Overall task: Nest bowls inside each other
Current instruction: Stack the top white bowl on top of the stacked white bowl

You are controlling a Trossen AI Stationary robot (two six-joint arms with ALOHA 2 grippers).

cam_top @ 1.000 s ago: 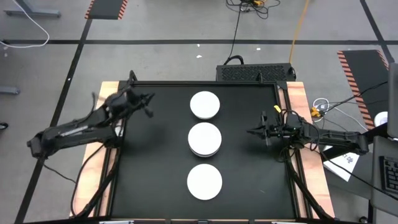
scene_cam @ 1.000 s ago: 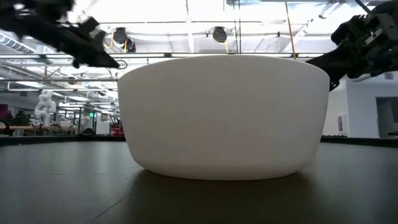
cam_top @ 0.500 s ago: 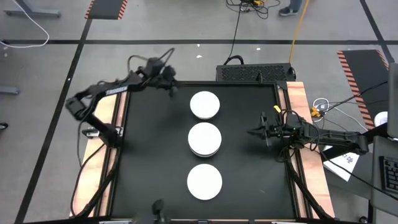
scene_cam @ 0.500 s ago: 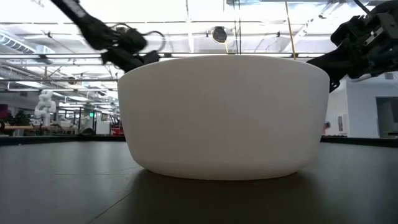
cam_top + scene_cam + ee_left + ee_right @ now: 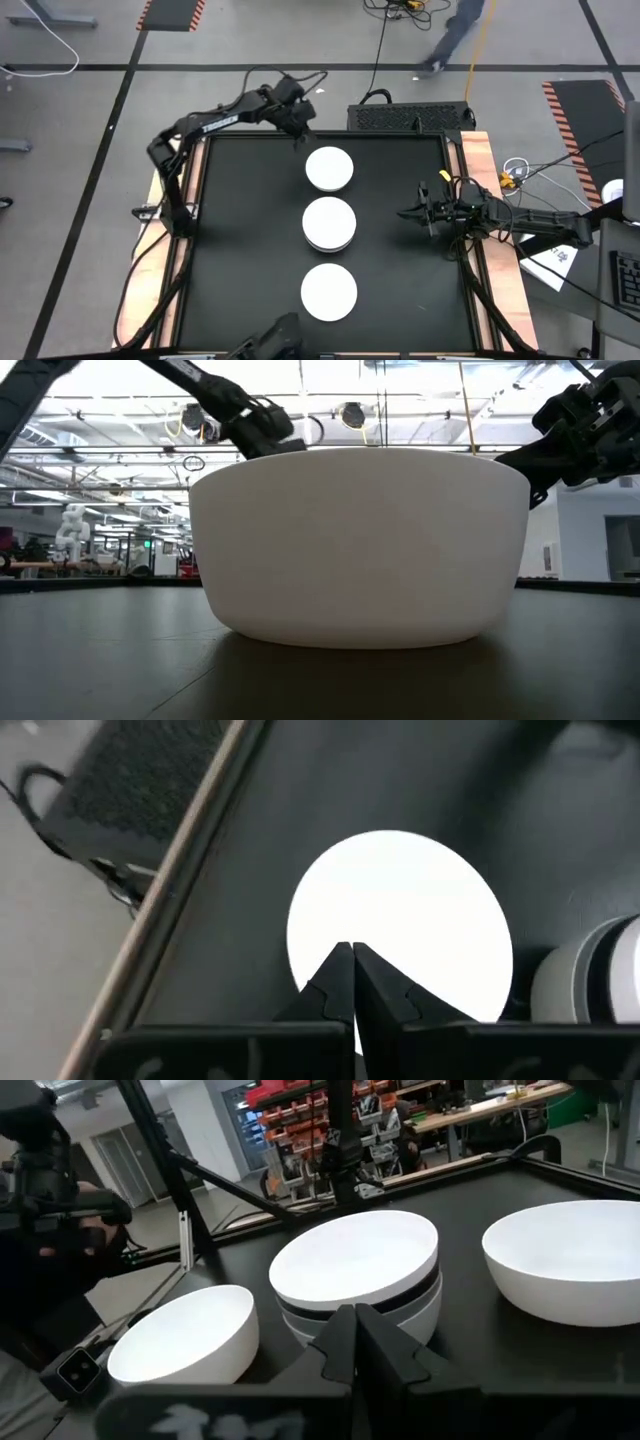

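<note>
Three white bowls stand in a column down the middle of the black table. The far bowl and the near bowl are single. The middle one tops a stack that shows a black rim and a pale bowl beneath it. My left gripper hovers shut above the far edge, just left of the far bowl. My right gripper is shut and waits to the right of the stack, pointing at it.
A black grille box sits just beyond the table's far edge. Wooden rails border the mat on the left and right. A person walks on the floor beyond the table. A dark shape shows at the near edge.
My left arm has swung from the table's left edge to its far edge and then rightward, toward the far bowl, with its fingers staying shut. The bowls and my right arm have kept still. A person has walked into view beyond the table.
</note>
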